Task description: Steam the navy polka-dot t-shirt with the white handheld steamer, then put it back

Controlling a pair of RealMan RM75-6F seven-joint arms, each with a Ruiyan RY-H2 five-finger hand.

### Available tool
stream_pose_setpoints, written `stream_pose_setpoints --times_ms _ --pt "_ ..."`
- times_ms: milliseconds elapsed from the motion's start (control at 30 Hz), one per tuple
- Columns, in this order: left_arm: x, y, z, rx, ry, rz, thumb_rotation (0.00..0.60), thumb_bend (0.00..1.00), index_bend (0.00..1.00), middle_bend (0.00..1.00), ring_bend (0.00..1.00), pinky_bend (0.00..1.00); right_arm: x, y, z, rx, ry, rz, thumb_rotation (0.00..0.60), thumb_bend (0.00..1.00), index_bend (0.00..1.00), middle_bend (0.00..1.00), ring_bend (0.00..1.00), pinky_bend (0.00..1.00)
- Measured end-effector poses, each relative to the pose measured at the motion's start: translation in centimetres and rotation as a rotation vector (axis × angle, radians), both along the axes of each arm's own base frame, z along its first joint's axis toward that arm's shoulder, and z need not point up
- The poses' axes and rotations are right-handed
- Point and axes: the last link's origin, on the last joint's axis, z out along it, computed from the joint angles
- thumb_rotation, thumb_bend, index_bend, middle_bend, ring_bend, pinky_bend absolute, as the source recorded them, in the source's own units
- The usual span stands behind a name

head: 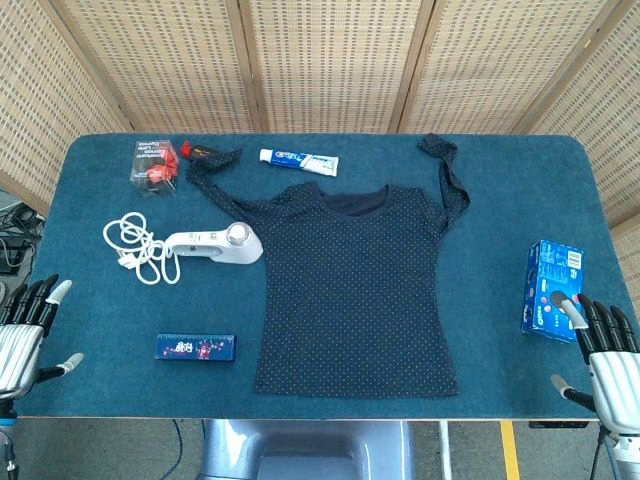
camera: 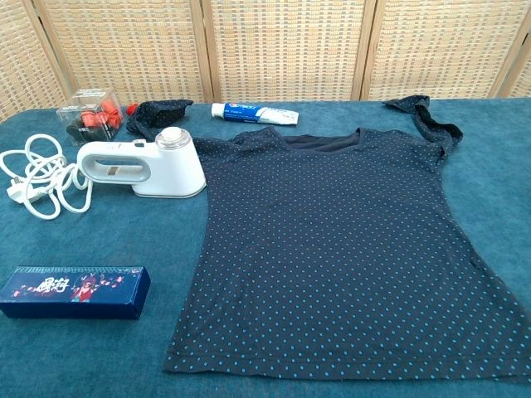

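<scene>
Your navy polka-dot t-shirt (head: 350, 290) lay flat in the middle of the teal tabletop (head: 480, 330), sleeves spread toward the far edge. The white handheld steamer (head: 215, 245) sat just left of it, touching the shirt's left shoulder, its coiled white cord (head: 135, 245) further left. Your left robot hand (head: 25, 330) and right robot hand (head: 605, 355) rested at the near corners, fingers apart, holding nothing.

teal table (head: 90, 300) carries t-shirt (head: 350, 290), steamer (head: 215, 245), boxes.

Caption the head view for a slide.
Navy polka-dot t-shirt spread flat, white handheld steamer lying beside it, left hand and right hand open.
</scene>
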Motion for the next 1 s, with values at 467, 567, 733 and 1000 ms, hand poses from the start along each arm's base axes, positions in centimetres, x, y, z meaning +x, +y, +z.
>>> stream_pose_setpoints --times_ms 467,567,733,1000 --pt "0.6 2.6 -1.1 -0.028 -0.019 -0.026 0.600 0.00 0.00 0.00 0.00 0.00 -0.2 -0.2 0.3 -0.008 -0.013 -0.014 0.600 0.00 0.02 0.00 0.00 0.00" --pt "1.5 5.1 -2.1 -0.068 -0.031 -0.047 0.600 0.00 0.00 0.00 0.00 0.00 -0.3 -0.2 0.4 -0.011 -0.011 -0.020 0.600 0.00 0.02 0.00 0.00 0.00" --pt "4.4 11.5 -4.7 -0.140 -0.044 -0.113 0.600 0.01 0.00 0.00 0.00 0.00 -0.6 -0.4 0.6 -0.019 -0.010 -0.039 0.600 0.00 0.02 0.00 0.00 0.00" --pt "6.6 20.4 -8.7 -0.159 0.015 -0.128 0.600 0.27 0.00 0.00 0.00 0.00 -1.5 -1.2 0.7 -0.025 -0.013 -0.079 0.600 0.00 0.03 0.00 0.00 0.00"
